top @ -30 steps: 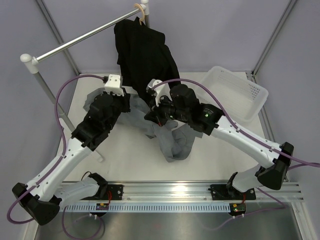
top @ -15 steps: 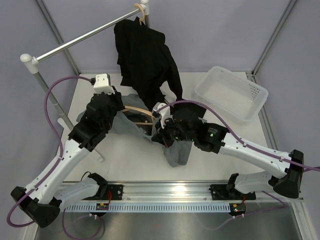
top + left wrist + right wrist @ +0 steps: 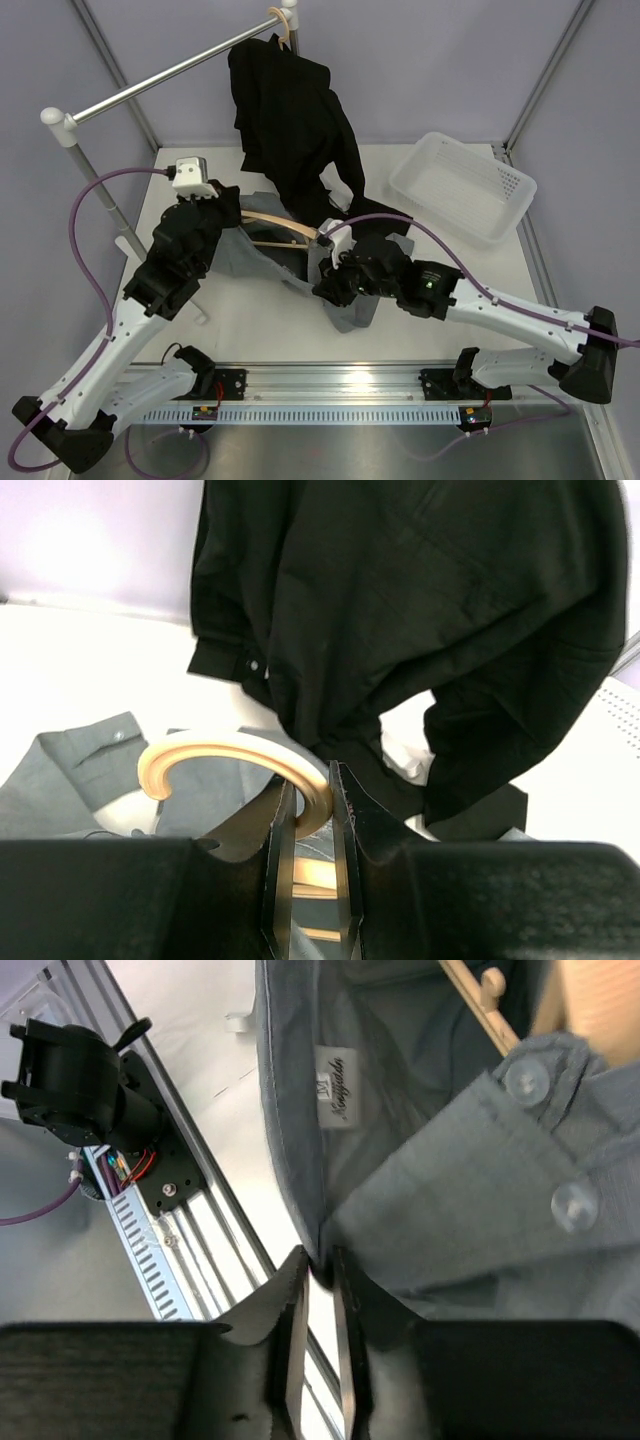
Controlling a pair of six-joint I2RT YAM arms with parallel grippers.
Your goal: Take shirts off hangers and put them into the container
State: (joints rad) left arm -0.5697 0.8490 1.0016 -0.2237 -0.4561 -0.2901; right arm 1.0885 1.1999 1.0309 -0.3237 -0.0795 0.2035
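The black shirt [image 3: 290, 110] hangs from a wooden hanger [image 3: 287, 25] on the rail. The grey shirt [image 3: 350, 305] hangs above mid-table, still partly over a second hanger [image 3: 278, 228]. My left gripper [image 3: 235, 212] is shut on that hanger's curved hook [image 3: 230, 752], which sits between its tips [image 3: 312, 795]. My right gripper [image 3: 323, 291] is low over the grey shirt [image 3: 480, 1190]. Its jaws [image 3: 318, 1265] stand slightly apart, with the shirt's edge just at the tips. The white container [image 3: 465, 185] stands empty at the back right.
The metal rail [image 3: 170, 72] slants across the back left, its post [image 3: 60, 122] standing by the table's left edge. An aluminium track [image 3: 350, 382] with the arm bases runs along the near edge. The black shirt [image 3: 420, 600] hangs close beyond my left gripper.
My left gripper has drawn the hanger back to the left. My right gripper has moved toward the near edge with the grey shirt, and its jaws have parted a little.
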